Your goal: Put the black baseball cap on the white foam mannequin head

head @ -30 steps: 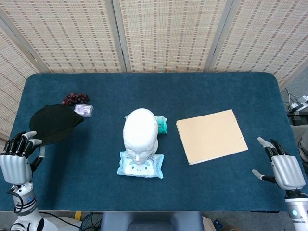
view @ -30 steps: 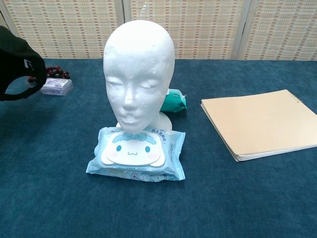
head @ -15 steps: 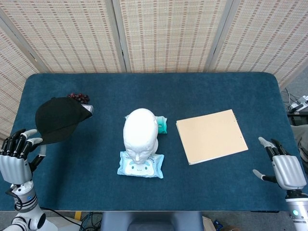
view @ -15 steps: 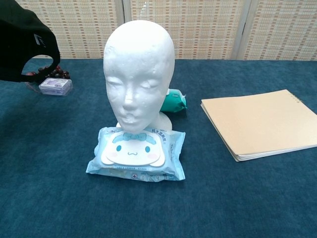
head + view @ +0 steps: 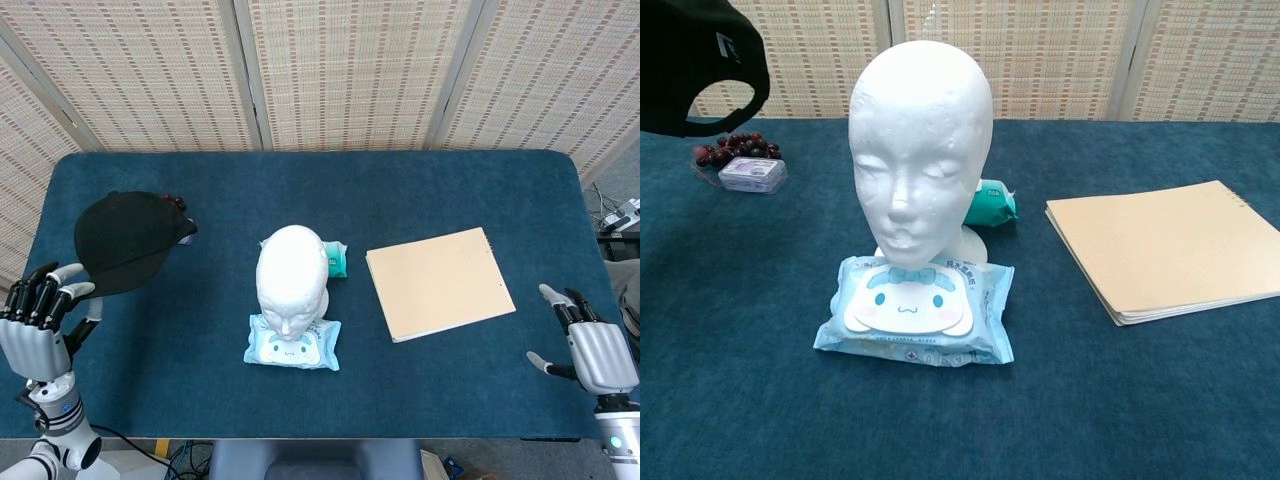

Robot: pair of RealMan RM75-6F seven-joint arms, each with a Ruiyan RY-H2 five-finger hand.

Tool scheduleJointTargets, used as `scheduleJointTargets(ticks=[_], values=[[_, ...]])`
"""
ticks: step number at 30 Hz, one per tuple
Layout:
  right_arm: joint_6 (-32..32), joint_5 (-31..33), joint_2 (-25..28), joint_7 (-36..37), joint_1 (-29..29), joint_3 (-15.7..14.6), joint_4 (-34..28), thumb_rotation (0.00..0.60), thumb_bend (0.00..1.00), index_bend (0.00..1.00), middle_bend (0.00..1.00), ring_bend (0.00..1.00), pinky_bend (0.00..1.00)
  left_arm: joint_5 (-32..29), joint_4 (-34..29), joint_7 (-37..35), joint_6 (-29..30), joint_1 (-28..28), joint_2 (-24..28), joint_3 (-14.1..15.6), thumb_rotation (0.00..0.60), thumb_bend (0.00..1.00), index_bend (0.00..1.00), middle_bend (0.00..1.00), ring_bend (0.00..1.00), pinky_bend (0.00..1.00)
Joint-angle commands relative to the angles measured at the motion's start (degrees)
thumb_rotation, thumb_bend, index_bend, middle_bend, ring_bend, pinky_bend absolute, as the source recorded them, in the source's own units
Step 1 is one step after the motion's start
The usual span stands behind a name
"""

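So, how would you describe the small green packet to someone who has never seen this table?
Find the white foam mannequin head in the middle of the blue table. The small green packet lies just behind its neck, toward the tan folder. Unlike the larger light-blue cartoon wipes pack in front, it is plain teal.

Bare table (image 5: 200, 300) lies open left of the mannequin head (image 5: 291, 272).
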Motion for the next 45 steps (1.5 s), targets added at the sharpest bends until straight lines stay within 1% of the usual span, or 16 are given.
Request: scheduleJointTargets(ticks=[1,9,17,23,32,38,45], values=[[0.08,-0.01,0.02,0.09,-0.04,0.03,0.01,0.6,0.0,0.06,0.23,0.11,0.38,1.62,-2.86,2.32,0.27,-1.11,1.28,-0.27,0.6,0.37,0.86,0.44,0.33,0.43],[0.28,0.01,0.2,0.79,-0.18,0.1,0.15,0.6,0.0,0.06,0.23,0.11,0.38,4.06,-8.04,7.23,-1.82,-3.41,3.29,-0.66,0.6,0.37,0.87,0.44,0.33,0.43],[0.11,0.11,0.28,1.06,-0.13,0.17,0.24,0.6,0.0,0.06,0.23,0.11,0.38,4.26,-9.33,8.35,-4.0,-5.67,4.08,-2.18,0.6,0.37,0.87,0.44,0.33,0.44],[0.11,0.24,0.32,1.23,-0.16,0.24,0.28,0.6,0.0,0.06,0.23,0.11,0.38,5.19,-10.71,9.91,-5.16,-7.58,3.98,-2.84,0.6,0.37,0.87,0.44,0.33,0.44],[0.43,0.22,0.68,2.37,-0.4,0.33,0.44,0.6,0.0,0.06,0.23,0.11,0.38,7.55,-15.19,14.45,-6.67,-9.67,4.09,-2.96,0.6,0.37,0.87,0.44,0.33,0.44],[0.44,0.31,0.86,2.96,-0.47,0.38,0.55,0.6,0.0,0.06,0.23,0.11,0.38,9.5,-17.86,17.38,-7.87,-11.46,3.38,-3.16,0.6,0.37,0.87,0.44,0.33,0.44],[0.52,0.3,1.22,4.06,-0.6,0.43,0.73,0.6,0.0,0.06,0.23,0.11,0.38,10.76,-19.25,20.19,-10.28,-13.82,1.9,-3.6,0.6,0.37,0.88,0.45,0.34,0.44]])
